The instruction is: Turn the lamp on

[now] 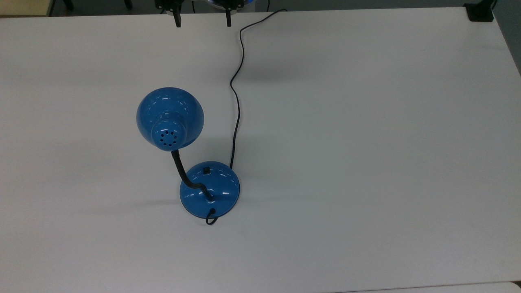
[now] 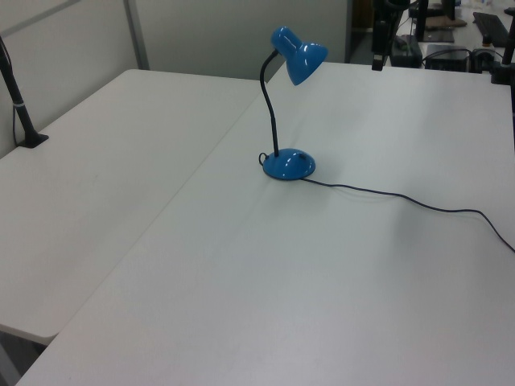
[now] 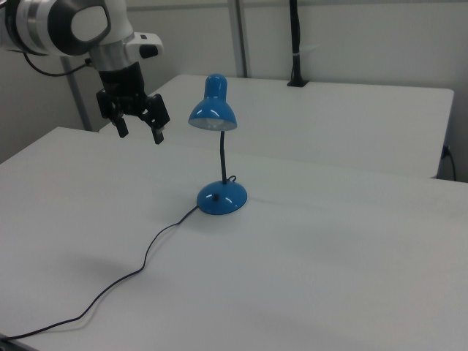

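Lamp [image 1: 191,158], a glossy blue desk lamp with a round dome base, black flexible neck and bell-shaped vented shade, stands on the white desk [image 1: 366,162] a little toward the top view's left of centre. Its dome base [image 1: 210,189] sits flat, and the small black switch [image 1: 206,170] lies on the base's upper slope at about 12 o'clock in the top view, facing the far edge where the arm is. The neck rises from the base at roughly 6 o'clock and curls up and over, so the shade [image 1: 169,118] hangs at about 11 o'clock from the base, well above it. A thin black cord [image 1: 235,101] leaves the base near 1 o'clock and runs toward the far desk edge.

The robot's black two-finger gripper [image 1: 202,18] hovers at the top edge of the top view, its fingers [image 1: 177,20] spread wide apart and holding nothing. From them, the switch lies nearly straight toward 6 o'clock, well apart and much lower; in the right view the gripper [image 3: 139,130] hangs at about shade height, at 9 o'clock from the shade.

My reading is that the approach has barely begun. The line to the switch runs just beside the shade on the top view's right, so the descent would likely need to pass between shade and cord, with one fingertip pressing down on the switch.
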{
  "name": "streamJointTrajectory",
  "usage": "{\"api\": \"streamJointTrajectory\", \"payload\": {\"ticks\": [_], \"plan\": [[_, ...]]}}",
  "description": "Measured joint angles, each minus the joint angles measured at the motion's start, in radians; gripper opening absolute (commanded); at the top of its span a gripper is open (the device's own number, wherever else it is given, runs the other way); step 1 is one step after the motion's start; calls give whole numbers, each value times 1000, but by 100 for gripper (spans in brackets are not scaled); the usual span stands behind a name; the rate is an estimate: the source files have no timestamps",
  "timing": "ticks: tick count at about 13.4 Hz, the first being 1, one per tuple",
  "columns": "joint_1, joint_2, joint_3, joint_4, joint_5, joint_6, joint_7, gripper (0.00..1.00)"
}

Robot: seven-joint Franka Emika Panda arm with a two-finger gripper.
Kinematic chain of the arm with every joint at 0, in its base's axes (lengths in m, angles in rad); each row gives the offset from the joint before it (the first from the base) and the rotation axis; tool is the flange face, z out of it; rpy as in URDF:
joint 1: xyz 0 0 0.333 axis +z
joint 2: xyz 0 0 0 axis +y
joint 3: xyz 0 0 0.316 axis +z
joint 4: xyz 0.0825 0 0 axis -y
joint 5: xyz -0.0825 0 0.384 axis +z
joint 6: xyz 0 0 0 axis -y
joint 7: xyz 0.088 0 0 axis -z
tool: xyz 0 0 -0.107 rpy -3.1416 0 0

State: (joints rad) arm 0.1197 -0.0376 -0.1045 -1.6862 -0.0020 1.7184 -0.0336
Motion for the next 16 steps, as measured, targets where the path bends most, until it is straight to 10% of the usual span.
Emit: {"api": "streamJointTrajectory", "payload": {"ticks": [10, 14, 16], "plan": [[0, 7, 9, 0, 0, -1, -1, 100], [-5, 7, 10, -4, -7, -76, -248, 100], [-18, 8, 9, -29, -29, -86, -340, 75]]}}
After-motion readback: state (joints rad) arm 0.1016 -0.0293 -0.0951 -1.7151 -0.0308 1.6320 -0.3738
